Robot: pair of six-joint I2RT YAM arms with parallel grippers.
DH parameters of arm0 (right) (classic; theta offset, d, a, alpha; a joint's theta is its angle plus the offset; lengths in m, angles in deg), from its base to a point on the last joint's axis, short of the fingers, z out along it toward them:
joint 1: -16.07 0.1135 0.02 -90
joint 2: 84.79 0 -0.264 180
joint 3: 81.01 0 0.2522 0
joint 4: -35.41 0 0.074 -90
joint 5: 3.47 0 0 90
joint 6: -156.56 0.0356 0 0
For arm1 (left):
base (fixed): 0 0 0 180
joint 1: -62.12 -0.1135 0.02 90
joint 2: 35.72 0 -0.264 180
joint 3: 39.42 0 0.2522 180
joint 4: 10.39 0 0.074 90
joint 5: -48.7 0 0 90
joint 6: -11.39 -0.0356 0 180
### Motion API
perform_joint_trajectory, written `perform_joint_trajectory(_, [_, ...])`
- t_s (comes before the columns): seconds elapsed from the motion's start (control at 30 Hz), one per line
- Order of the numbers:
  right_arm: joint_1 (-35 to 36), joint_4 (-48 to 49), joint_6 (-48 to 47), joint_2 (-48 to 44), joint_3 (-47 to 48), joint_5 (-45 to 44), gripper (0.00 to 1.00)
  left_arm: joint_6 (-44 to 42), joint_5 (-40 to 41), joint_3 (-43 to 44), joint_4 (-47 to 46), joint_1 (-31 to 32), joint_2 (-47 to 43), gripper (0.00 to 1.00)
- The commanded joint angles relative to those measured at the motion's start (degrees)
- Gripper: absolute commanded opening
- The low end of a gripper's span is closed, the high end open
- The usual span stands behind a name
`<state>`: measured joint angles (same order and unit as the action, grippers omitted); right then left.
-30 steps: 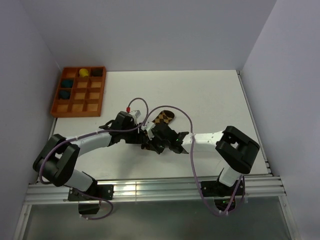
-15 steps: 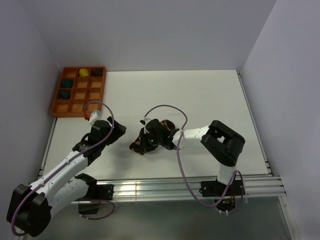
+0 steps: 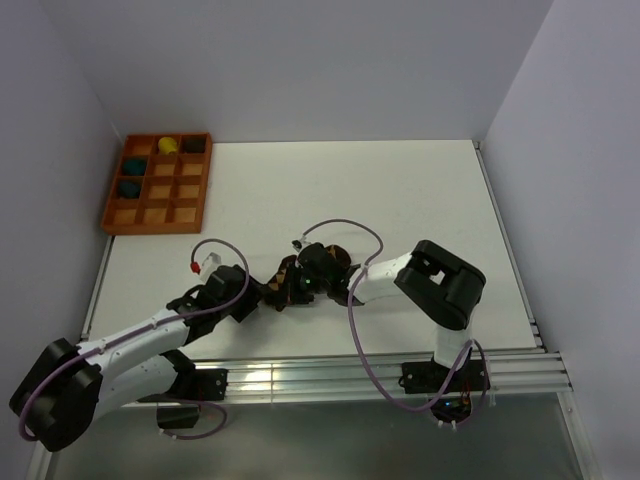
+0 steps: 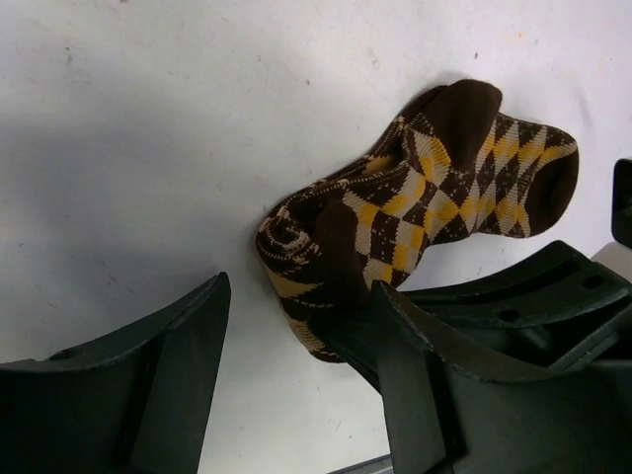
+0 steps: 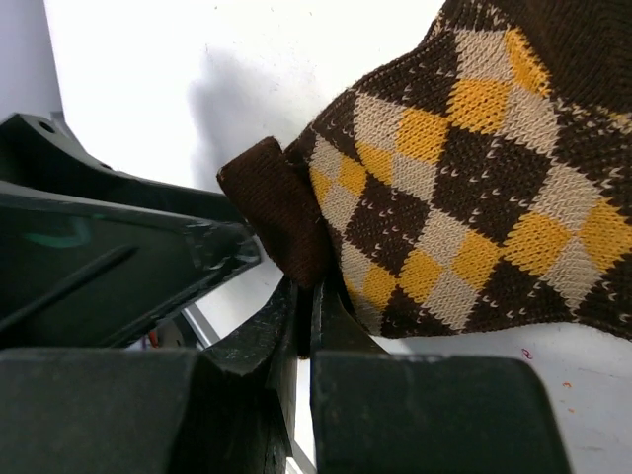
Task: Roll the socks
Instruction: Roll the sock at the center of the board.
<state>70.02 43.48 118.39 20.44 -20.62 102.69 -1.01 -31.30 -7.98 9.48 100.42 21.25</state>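
A brown argyle sock (image 3: 284, 275) with yellow and beige diamonds lies bunched and partly folded on the white table. It also shows in the left wrist view (image 4: 434, 197) and the right wrist view (image 5: 464, 188). My right gripper (image 3: 293, 284) is shut on the sock's plain brown edge (image 5: 281, 212), its jaws pressed together (image 5: 306, 296). My left gripper (image 3: 262, 297) is open and empty, just left of the sock, with the sock's rolled end between its fingertips' line (image 4: 301, 316) but not touched.
An orange compartment tray (image 3: 157, 212) stands at the far left. It holds two teal rolled socks (image 3: 131, 176), a yellow one (image 3: 167, 145) and a dark one (image 3: 193, 145). Purple cables loop over both arms. The rail edge runs along the table's front.
The left arm pulled back to the left, then came back low to the sock's left end. The right gripper kept hold of the sock, which is now more bunched.
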Motion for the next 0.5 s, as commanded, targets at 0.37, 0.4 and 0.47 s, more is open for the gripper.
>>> perform_joint_trajectory(0.37, [-0.3,1.8,1.3,2.8,-1.4,-0.1,0.00,2.4,5.9,0.3,-4.4,0.8,5.0,0.50])
perform_joint_trajectory(0.4, [-0.3,1.8,0.7,2.9,-1.3,0.0,0.00,2.4,5.8,0.3,-5.2,0.8,6.0,0.50])
perform_joint_trajectory(0.47, [-0.3,1.2,0.1,3.0,-0.8,0.2,0.00,2.4,5.9,0.4,-5.6,0.9,7.2,0.50])
